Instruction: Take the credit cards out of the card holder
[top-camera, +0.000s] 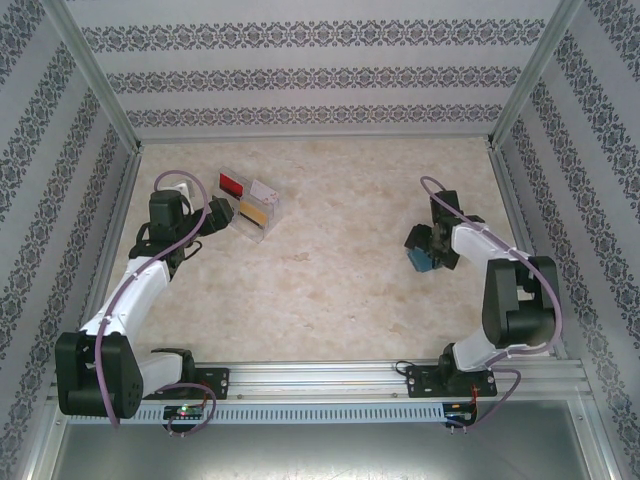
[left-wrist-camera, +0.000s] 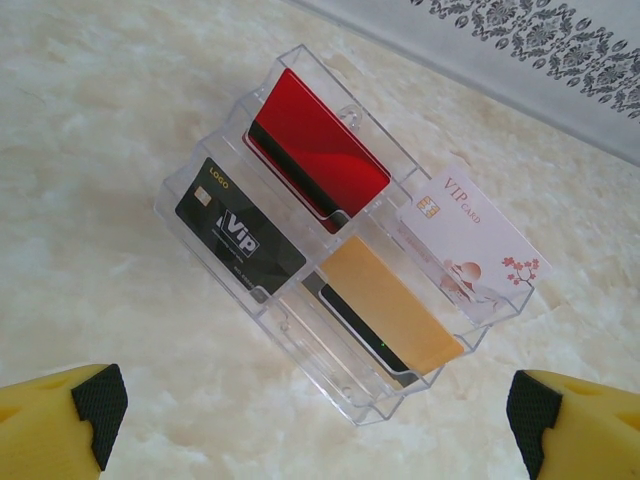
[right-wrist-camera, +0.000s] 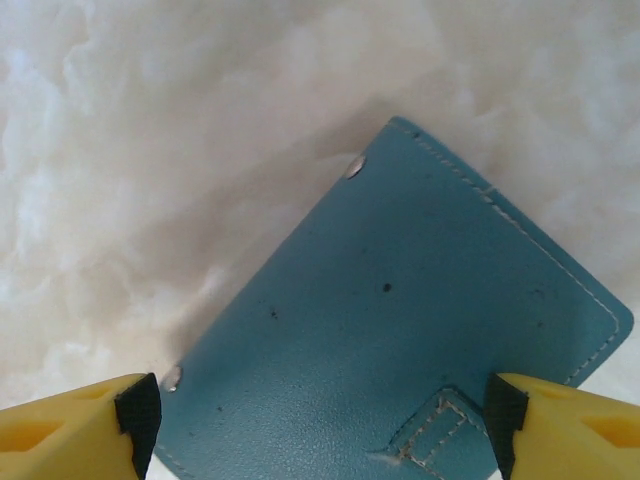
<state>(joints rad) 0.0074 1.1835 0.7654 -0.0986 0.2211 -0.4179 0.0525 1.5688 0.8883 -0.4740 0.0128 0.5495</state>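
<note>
The card holder is a blue-grey stitched wallet lying closed on the table, with its strap tab at the near edge. It also shows as a blue patch under my right gripper. My right gripper stands open astride it, one yellow finger at each side. The credit cards lie in a clear compartment tray: a red one, a black VIP one, an orange-yellow one over a dark one, and a white VIP one. My left gripper hangs open just short of the tray, holding nothing.
The tray sits at the back left of the marbled table, right beside my left gripper. Patterned walls close in the back and both sides. A metal rail runs along the near edge.
</note>
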